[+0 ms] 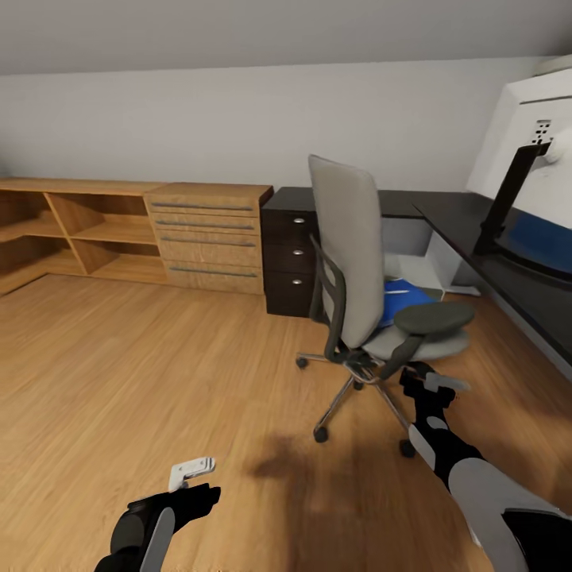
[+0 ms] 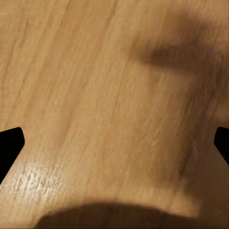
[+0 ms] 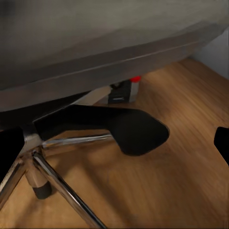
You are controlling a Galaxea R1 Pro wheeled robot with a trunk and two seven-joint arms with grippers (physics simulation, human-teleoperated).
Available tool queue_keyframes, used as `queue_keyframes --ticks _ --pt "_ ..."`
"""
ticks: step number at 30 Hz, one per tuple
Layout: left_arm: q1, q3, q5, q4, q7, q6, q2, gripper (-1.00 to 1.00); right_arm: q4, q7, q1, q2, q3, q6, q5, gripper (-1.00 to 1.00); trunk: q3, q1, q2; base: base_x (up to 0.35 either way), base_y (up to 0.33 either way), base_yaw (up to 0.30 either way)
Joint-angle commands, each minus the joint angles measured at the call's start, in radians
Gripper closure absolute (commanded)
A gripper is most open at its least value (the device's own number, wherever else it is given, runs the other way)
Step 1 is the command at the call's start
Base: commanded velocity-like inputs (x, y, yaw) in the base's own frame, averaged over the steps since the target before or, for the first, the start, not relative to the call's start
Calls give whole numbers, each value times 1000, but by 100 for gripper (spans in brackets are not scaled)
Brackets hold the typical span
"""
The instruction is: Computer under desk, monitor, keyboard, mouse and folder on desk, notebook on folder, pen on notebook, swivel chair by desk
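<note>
The grey swivel chair (image 1: 349,262) stands on the wood floor beside the black desk (image 1: 477,262). The blue folder (image 1: 401,300) lies on its seat. On the desk at the right stands the monitor (image 1: 528,135), its white back and black stand toward me. My right gripper (image 1: 433,383) hangs open just below the chair's near armrest (image 1: 433,318); its wrist view (image 3: 114,148) looks under the seat at the chrome base (image 3: 57,183). My left gripper (image 1: 192,473) is open and low over bare floor (image 2: 114,143). Keyboard, mouse, notebook and pen are out of view.
A black drawer unit (image 1: 290,254) with silver knobs stands under the desk's far end. Low light-wood shelves and drawers (image 1: 135,230) line the back wall at the left. Open floor (image 1: 159,357) spreads left of the chair. A pale grey boxy shape (image 1: 407,238) shows under the desk.
</note>
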Motion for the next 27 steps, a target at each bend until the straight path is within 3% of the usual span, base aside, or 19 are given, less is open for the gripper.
queue_keyframes --ticks 1,13,19,27 --pt "-1 1 10 -1 8 4 -1 -100 0 3 -1 0 2 -5 -8 -100 -1 0 0 0 0 245" --pt "-1 1 10 -1 8 4 0 -100 -1 3 1 0 3 -6 -8 -100 -1 0 0 0 0 244" --pt "-1 1 10 -1 8 4 0 -100 -2 3 1 0 3 -7 -8 -100 -1 0 0 -85 187 38" --pt "-1 1 10 -1 8 4 0 -100 -2 3 1 0 3 -7 -8 -100 -1 0 0 -18 31 85"
